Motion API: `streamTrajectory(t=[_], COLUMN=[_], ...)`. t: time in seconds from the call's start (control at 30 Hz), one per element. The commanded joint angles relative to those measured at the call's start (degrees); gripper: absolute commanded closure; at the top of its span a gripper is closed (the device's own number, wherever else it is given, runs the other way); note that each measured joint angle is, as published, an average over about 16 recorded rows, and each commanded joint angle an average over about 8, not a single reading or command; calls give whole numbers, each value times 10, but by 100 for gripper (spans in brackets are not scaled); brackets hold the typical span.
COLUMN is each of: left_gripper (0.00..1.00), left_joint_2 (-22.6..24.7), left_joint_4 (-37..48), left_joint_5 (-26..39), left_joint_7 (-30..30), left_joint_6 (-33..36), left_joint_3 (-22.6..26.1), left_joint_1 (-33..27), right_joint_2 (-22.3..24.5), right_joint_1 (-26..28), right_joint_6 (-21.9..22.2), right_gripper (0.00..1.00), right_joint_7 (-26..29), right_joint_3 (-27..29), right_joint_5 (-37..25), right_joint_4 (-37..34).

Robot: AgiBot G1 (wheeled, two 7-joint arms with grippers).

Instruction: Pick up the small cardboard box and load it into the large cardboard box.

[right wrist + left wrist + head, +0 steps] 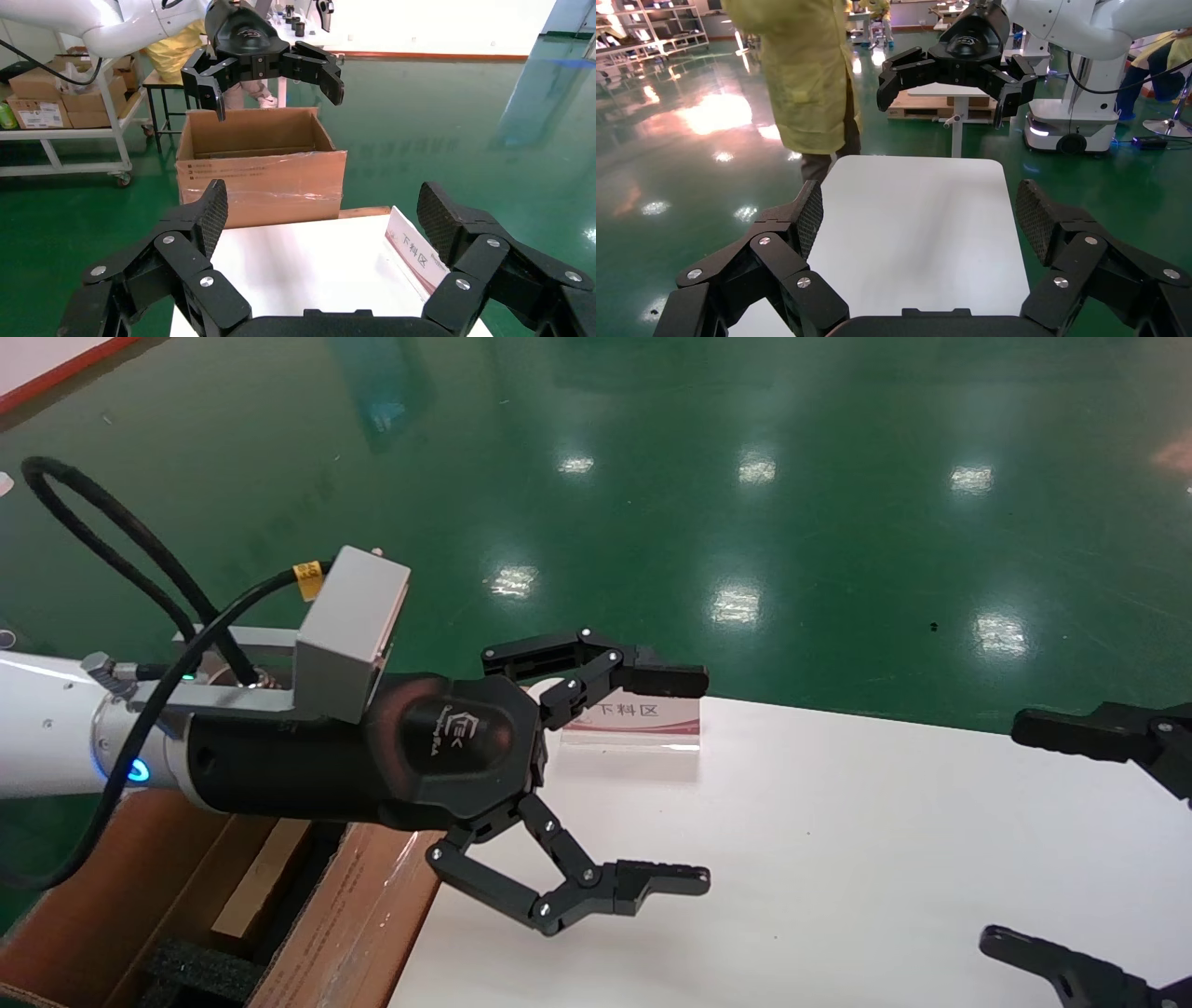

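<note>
The left gripper point(684, 780) hangs above the near-left part of the white bench point(838, 859) with its jaws spread wide and nothing between them; the right gripper point(1043, 836) waits at the far right edge of the head view, likewise spread and empty. The large cardboard box point(186, 896) sits just behind and below the left gripper, off the bench's left end, its flaps open and black foam showing inside. The small cardboard box cannot be found on the bench in any view; a pale brown slab lying inside the carton, below the left wrist, may be it, though I cannot tell. If so, the loading looks done. The risk from here, as I judge it, is a blind reach: with no target on the bench, either gripper could close on air, or the left arm, sweeping back, could snag its looping cable or clip the carton's raised flap. A small sign stand point(633, 719) just beyond the left gripper's upper finger could also be knocked over. The right wrist view alone shows the carton's whole outside, with glossy tape on its front flap point(260, 186); the left wrist view shows a person in a yellow coat point(800, 77) standing past the bench's far end, near the right gripper.
</note>
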Motion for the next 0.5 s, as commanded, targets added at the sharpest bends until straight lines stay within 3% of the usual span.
streamTrajectory(t=[0.03,0.5], left_gripper=[0,0], left_joint_2=[0,0], left_joint_4=[0,0], left_joint_5=[0,0], left_joint_7=[0,0], left_joint_6=[0,0], left_joint_3=[0,0], left_joint_1=[0,0], right_joint_2=[0,0], right_joint_1=[0,0], right_joint_6=[0,0], right_gripper=[0,0], right_joint_7=[0,0], right_joint_3=[0,0], right_joint_5=[0,0], right_joint_4=[0,0])
